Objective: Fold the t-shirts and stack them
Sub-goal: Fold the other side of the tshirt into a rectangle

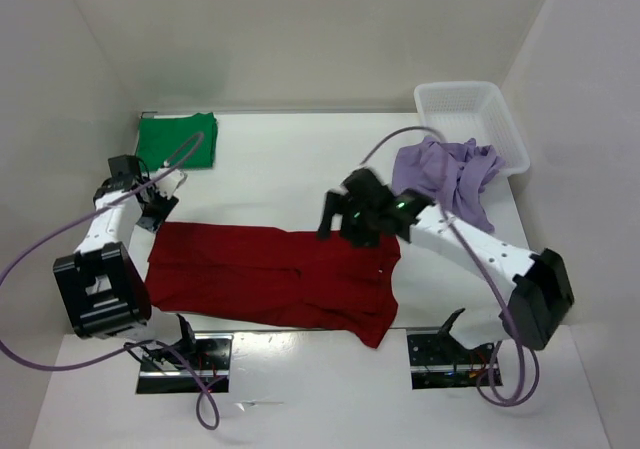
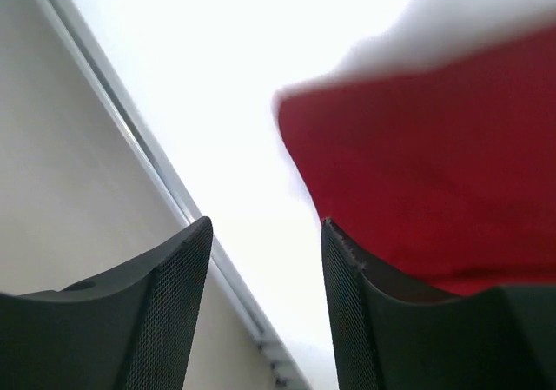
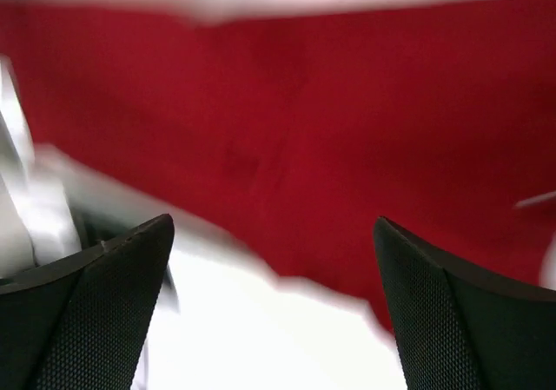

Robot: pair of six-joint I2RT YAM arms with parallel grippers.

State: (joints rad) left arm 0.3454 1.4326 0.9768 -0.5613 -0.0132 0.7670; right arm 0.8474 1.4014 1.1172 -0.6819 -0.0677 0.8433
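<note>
The red shirt (image 1: pixel 270 274) lies spread out flat on the near half of the bench (image 1: pixel 280 169), stretched sideways from left to right. One end of it, on the right, droops toward the near edge. The cloth shows a few soft creases through the middle.

The left pincer (image 1: pixel 155 209) sits just beside the shirt's far left corner. Its wrist view shows the two fingers (image 2: pixel 165 320) spread apart with only bare white bench between them. The red cloth is off to one side of them, and I cannot tell whether it touches.

The right pincer (image 1: pixel 337 224) hangs over the shirt's far edge, a bit right of the middle. Its jaws stand wide apart, and its own blurred view shows nothing between them, only the red cloth lying beyond.

The green shirt (image 1: pixel 176 140) rests folded into a neat rectangle at the far left corner, well apart from the red one. The lavender shirt (image 1: pixel 445 174) lies in a crumpled heap at the far right, up against the near side of the white basket (image 1: pixel 470 109).
</note>
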